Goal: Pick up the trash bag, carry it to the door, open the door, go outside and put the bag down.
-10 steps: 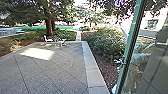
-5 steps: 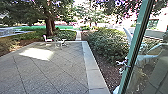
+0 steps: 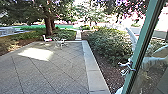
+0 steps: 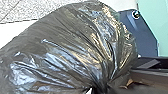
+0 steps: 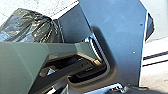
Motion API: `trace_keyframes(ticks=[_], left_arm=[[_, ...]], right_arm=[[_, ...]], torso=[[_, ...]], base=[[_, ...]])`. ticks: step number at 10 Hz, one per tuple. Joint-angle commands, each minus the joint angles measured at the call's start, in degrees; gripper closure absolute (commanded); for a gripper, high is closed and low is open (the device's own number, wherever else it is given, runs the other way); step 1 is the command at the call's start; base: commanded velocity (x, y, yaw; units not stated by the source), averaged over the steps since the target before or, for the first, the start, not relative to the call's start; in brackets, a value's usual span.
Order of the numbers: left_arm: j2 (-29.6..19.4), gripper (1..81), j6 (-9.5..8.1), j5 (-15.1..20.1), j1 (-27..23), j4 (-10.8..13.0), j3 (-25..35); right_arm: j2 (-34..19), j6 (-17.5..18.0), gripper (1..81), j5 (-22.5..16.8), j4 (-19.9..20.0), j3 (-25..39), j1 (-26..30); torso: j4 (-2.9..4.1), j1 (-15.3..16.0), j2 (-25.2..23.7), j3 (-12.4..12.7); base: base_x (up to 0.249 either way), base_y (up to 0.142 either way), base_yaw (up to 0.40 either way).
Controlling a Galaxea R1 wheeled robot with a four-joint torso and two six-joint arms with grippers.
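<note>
Paved yard (image 3: 50, 72): straight before me.
Glass door (image 3: 140, 47): its edge has moved rightward, so my way out becomes wider.
Trash bag (image 4: 67, 47): carried, not yet put down.
Left end effector (image 4: 100, 89): grasping the bag's gathered neck (image 4: 103, 82).
Right end effector: I cannot tell.

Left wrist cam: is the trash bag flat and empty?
No, the dark trash bag bulges out full, its shiny plastic creased in folds that draw together into a tight bunch.

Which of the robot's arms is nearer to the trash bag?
The left arm, its wrist close by the gathered neck of the trash bag. The right arm is farther off; its wrist view shows the bag smaller, partly hidden.
</note>
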Motion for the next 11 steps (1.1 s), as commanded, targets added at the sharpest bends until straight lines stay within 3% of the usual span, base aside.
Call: trace_keyframes(ticks=[1,11], left_arm=[[0.18,81.1,0.23,3.15,-2.52,0.35,0.1],[0.27,81.1,0.23,3.15,-2.52,0.35,0.1]], right_arm=[[0.98,-0.44,1.0,-3.0,-0.72,0.37,1.94],[1.07,-0.44,1.0,-3.18,-0.89,0.54,2.2]], torso=[[0.0,0.0,0.0,-0.02],[0.0,0.06,0.15,-0.07]], base=[[0.129,0.0,0.0],[0.127,0.0,0.0]])
